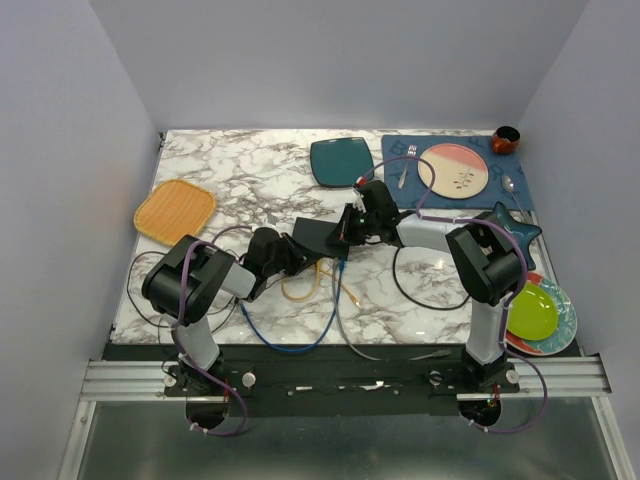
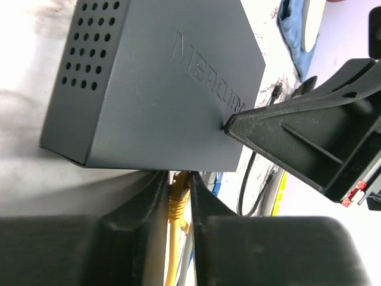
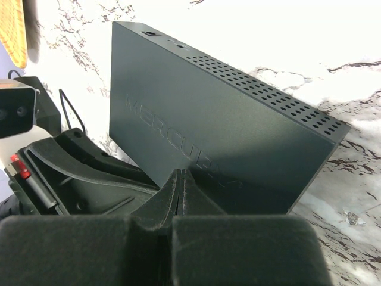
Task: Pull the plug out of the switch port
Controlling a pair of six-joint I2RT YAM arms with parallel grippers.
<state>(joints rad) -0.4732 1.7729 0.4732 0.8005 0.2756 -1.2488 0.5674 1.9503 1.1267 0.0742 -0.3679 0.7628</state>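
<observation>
Marble-look bench (image 1: 250, 180), white w/ grey veins, boxed in by plain pale walls on 3 sides. Switch (image 1: 318, 238) near bench centre, betw. both arms. Left tool (image 2: 177, 179) nearly shut by yellow plug (image 2: 177, 205) right at switch's edge. Right tool (image 3: 180, 177) pinched closed, tip touching switch's face. Teal plate (image 1: 342, 160) farther back.

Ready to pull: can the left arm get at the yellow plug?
Probably yes: the left gripper is right by the yellow plug at the switch edge, nothing between; the right gripper touches the switch's face, clear.
</observation>
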